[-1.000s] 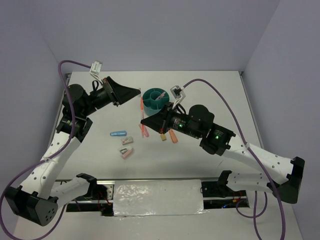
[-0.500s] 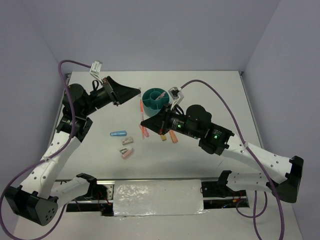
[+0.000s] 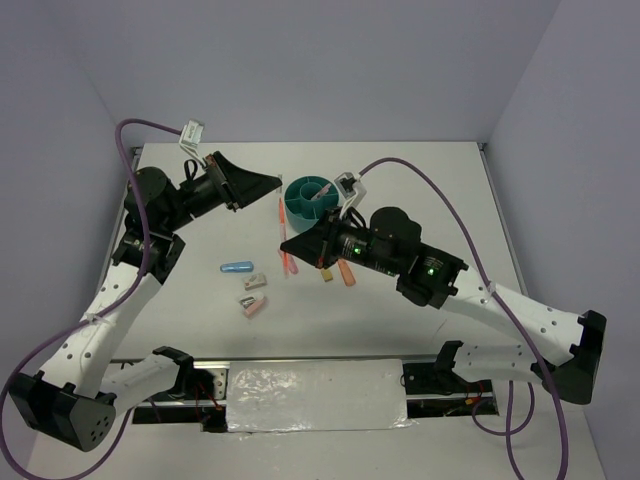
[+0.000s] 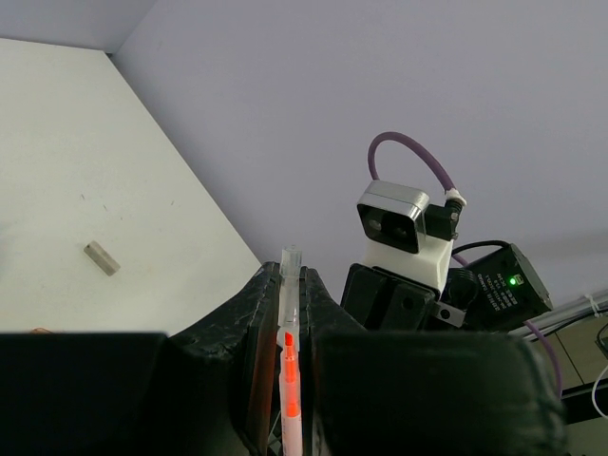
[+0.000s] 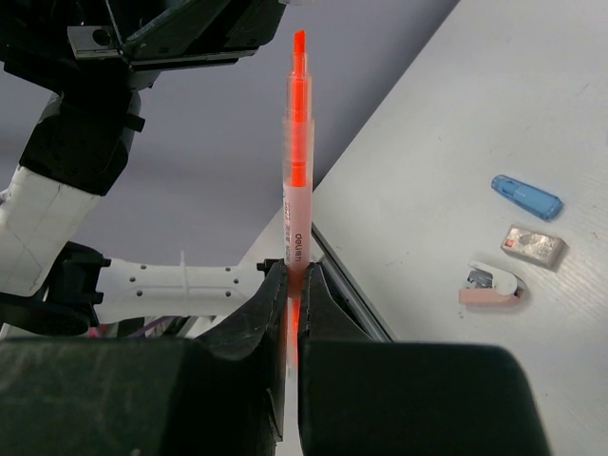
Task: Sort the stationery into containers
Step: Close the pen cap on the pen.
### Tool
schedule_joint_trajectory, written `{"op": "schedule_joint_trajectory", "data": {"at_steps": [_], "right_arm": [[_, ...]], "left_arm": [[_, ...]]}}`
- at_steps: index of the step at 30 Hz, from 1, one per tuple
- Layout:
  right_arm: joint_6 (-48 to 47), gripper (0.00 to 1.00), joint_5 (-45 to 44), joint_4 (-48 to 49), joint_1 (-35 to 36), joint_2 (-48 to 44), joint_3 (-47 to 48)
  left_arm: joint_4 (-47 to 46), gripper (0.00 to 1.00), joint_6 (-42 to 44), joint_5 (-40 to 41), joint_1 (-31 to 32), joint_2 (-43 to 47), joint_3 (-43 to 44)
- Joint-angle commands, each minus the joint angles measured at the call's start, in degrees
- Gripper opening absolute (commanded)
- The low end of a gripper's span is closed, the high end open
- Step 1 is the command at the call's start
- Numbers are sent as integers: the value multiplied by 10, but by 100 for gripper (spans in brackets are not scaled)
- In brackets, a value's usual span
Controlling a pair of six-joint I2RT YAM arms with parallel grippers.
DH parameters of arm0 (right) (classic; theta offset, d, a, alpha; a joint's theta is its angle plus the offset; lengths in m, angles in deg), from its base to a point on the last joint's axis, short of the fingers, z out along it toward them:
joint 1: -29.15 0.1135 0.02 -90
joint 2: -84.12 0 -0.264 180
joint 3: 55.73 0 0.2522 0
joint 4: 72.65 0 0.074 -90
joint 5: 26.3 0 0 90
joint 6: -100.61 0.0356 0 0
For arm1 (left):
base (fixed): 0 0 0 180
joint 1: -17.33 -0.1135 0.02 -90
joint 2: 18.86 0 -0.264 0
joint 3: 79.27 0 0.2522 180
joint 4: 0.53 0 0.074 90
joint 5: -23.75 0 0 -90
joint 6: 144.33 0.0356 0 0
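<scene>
My left gripper (image 3: 274,184) is shut on a clear cap (image 4: 289,328); it holds the cap in the air just left of the round teal tub (image 3: 298,203). The pen below the fingers (image 3: 281,210) is in my right gripper. My right gripper (image 3: 286,242) is shut on this pink-orange pen (image 5: 296,180) in front of the tub, and the pen sticks out toward my left gripper. Another pink piece lies inside the tub (image 3: 318,195). The two grippers are close together.
On the table lie a light-blue capsule (image 3: 237,267), a grey block (image 3: 256,282), a pink-white block (image 3: 252,305), a tan block (image 3: 327,273) and an orange capsule (image 3: 347,272). Purple cables arch over both arms. The walls stand close on both sides.
My right arm has shifted slightly to the left with its pen. My left gripper and its cap have stayed in place.
</scene>
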Motion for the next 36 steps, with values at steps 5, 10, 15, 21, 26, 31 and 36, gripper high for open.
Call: {"op": "schedule_joint_trajectory", "data": {"at_steps": [5, 10, 15, 21, 26, 31, 36], "right_arm": [[-10, 0, -1, 5, 5, 7, 36], [-10, 0, -9, 1, 5, 7, 40], [-13, 0, -12, -10, 5, 9, 46], [-10, 0, -23, -18, 5, 9, 46], [-11, 0, -27, -30, 5, 13, 53], [-9, 0, -26, -24, 5, 9, 52], [-8, 0, -23, -22, 5, 8, 56]], "left_arm": [[-25, 0, 11, -1, 4, 6, 12], [-23, 0, 13, 0, 4, 7, 10], [-24, 0, 10, 1, 5, 8, 5], [-25, 0, 10, 1, 5, 9, 6], [-27, 0, 6, 0, 5, 8, 4], [-23, 0, 9, 1, 5, 10, 4], [-25, 0, 6, 3, 5, 14, -4]]}}
